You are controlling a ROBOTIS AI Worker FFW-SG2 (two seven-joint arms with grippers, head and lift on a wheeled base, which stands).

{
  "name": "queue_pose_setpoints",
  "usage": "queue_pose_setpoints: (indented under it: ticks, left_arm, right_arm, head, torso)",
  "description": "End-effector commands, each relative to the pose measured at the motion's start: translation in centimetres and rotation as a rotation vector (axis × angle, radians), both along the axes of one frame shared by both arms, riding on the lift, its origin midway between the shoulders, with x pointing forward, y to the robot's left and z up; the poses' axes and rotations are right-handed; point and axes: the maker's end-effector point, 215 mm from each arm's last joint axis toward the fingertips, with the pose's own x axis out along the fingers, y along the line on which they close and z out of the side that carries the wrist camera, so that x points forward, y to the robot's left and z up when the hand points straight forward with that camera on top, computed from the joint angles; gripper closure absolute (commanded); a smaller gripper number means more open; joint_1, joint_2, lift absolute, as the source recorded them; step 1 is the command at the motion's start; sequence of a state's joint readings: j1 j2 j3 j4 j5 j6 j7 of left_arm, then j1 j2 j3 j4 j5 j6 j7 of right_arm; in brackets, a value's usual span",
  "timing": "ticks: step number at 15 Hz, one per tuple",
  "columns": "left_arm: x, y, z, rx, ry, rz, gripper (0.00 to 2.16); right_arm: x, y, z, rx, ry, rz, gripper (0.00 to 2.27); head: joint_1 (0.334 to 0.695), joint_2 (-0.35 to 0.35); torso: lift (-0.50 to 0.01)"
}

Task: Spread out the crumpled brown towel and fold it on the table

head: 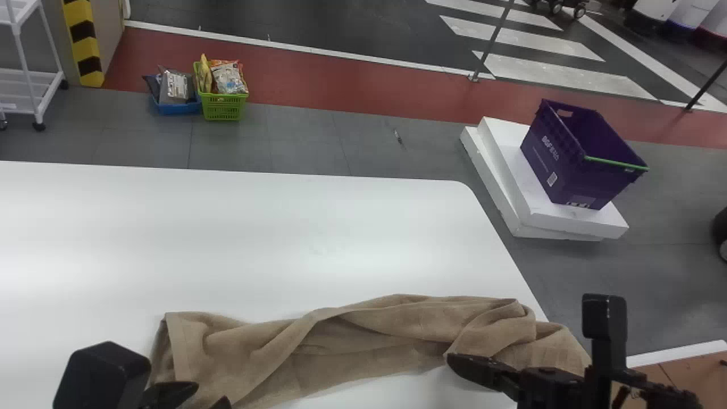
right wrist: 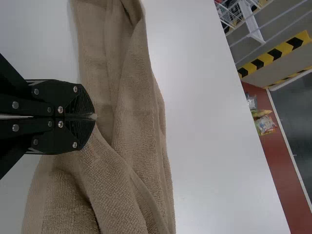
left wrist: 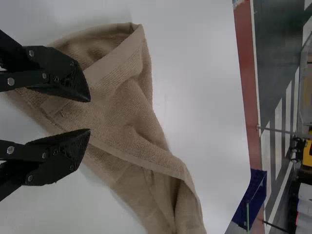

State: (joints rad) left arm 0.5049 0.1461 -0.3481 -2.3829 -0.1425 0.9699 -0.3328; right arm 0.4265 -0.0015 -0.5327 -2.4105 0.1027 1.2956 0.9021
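"Left gripper (head: 209,396), fingers apart, over the left end of the brown towel (head: 386,341); and the right gripper (head: 450,361)?"

"Clamped on the towel's near edge, toward its right end; towel rumpled across the white worktop (head: 284,238)."

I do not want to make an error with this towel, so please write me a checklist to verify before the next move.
1. Towel lies flat: not ok, it is bunched into a long, twisted strip.
2. Towel well inside the table: not ok, its right end reaches the side edge.
3. Left gripper has hold of cloth: not ok, it is open over the left end.
4. Right gripper has hold of cloth: ok, shut on a fold.
5. That grip is firm enough to pull: cannot tell.
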Motion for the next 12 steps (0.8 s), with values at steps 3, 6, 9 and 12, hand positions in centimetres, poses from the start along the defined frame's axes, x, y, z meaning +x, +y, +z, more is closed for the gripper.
queue_pose_setpoints:
  ticks: [3,6,9,12]
  left_arm:
    - [-0.5,0.2,-0.3,-0.006,0.014,-0.012,0.46]
    - [-0.3,0.3,-0.8,-0.002,0.016,-0.012,0.52]
    - [0.1,0.4,-1.2,0.018,0.004,-0.009,0.52]
    - [0.5,0.6,-1.7,0.033,-0.007,-0.008,0.70]
  right_arm:
    - [0.0,0.5,-0.1,0.009,0.002,0.006,1.65]
    - [0.0,0.5,0.1,0.022,-0.001,0.007,1.65]
    - [-0.1,0.6,0.3,0.033,-0.008,0.010,1.65]
    - [-0.2,0.2,0.3,0.043,-0.009,0.003,1.65]
  head:
    - [0.695,-0.350]
    - [0.695,-0.350]
    - [0.695,-0.350]
    - [0.695,-0.350]
  torso:
    - [-0.127]
    - [-0.127]
    - [-0.127]
    - [-0.127]
